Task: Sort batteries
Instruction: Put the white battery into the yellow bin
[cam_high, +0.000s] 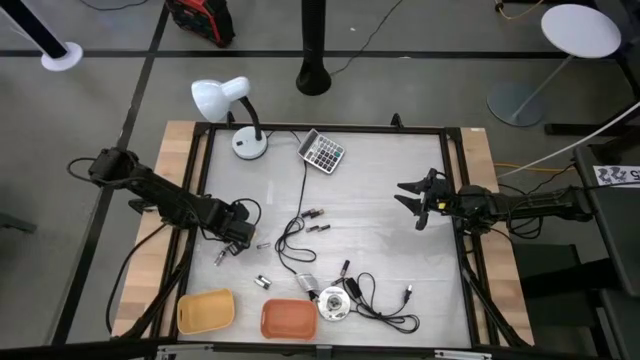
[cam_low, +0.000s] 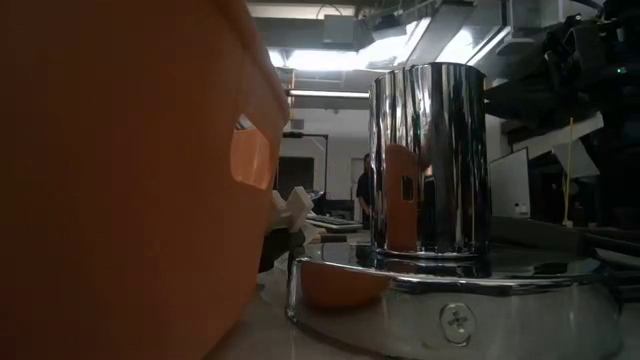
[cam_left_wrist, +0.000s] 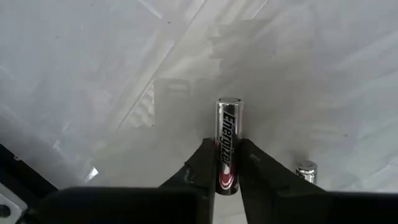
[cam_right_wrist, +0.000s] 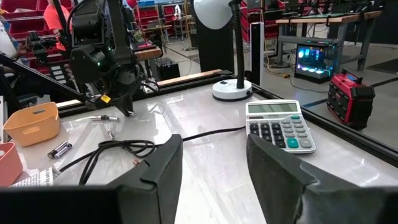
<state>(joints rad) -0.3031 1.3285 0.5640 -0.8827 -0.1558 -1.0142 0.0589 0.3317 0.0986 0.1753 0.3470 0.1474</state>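
- While the left claw (cam_left_wrist: 227, 163) hangs low over the table (cam_high: 380, 190), its fingers (cam_left_wrist: 202, 163) are clamped on a battery (cam_left_wrist: 227, 144); the cell sticks out past the tips, silver cap forward, black-and-red label readable in the left wrist view.
- Just beside that claw, a second battery (cam_left_wrist: 306, 171) stands or lies on the table, only its silvery end showing; cannot tell which.
- From above, the left claw (cam_high: 238, 228) sits near the table's left edge; a small cell (cam_high: 220, 257) lies just below it toward the front, and a pair (cam_high: 264, 282) a little farther on.
- Beyond those, toward the front edge: yellow bin (cam_high: 205, 311), then orange bin (cam_high: 288, 318) beside it.
- Across from the left claw, toward the table's middle, thin dark cells (cam_high: 315, 214) lie near a black cable (cam_high: 293, 240).
- Farther off, calculator (cam_high: 322, 152) and white lamp (cam_high: 222, 100) sit at the back.
- Right claw (cam_high: 420, 203) waits well apart at the right edge, fingers (cam_right_wrist: 163, 163) partly open, holding nothing.
- Low view: orange bin (cam_low: 120, 170) and a chrome cylinder (cam_low: 430, 160) fill it; right claw visible at the upper right.
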